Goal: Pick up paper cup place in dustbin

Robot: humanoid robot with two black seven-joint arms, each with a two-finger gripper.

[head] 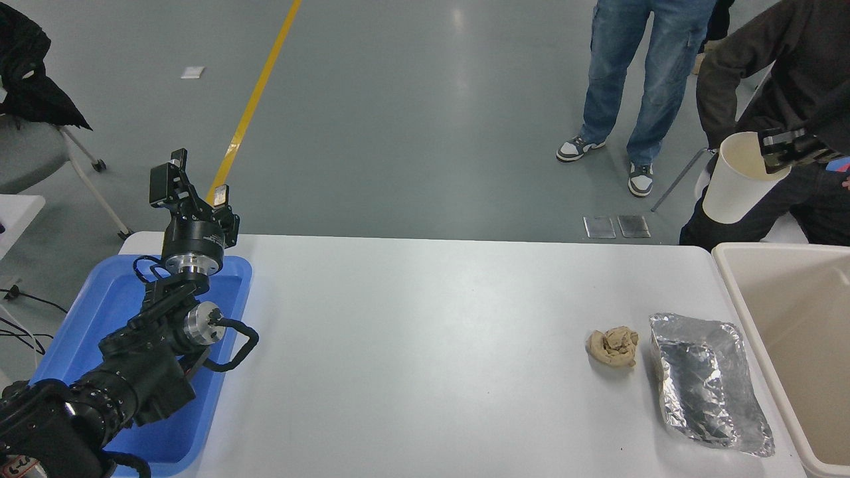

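The white paper cup [738, 179] hangs in the air at the upper right, tilted, its cream inside facing up and right. My right gripper [773, 151] comes in from the right edge and is shut on the cup's rim. The cup is beyond the table's far right corner, above and a little left of the cream-beige dustbin [729, 273], which stands at the table's right end. My left gripper [189, 179] is open and parked above the blue tray [99, 305] at the lower left.
A crumpled brown paper wad [613, 346] and a crinkled silver foil bag [708, 382] lie on the white table [425, 345] near the bin. Two people are at the far right, one in a dark top [783, 60] close behind the raised cup.
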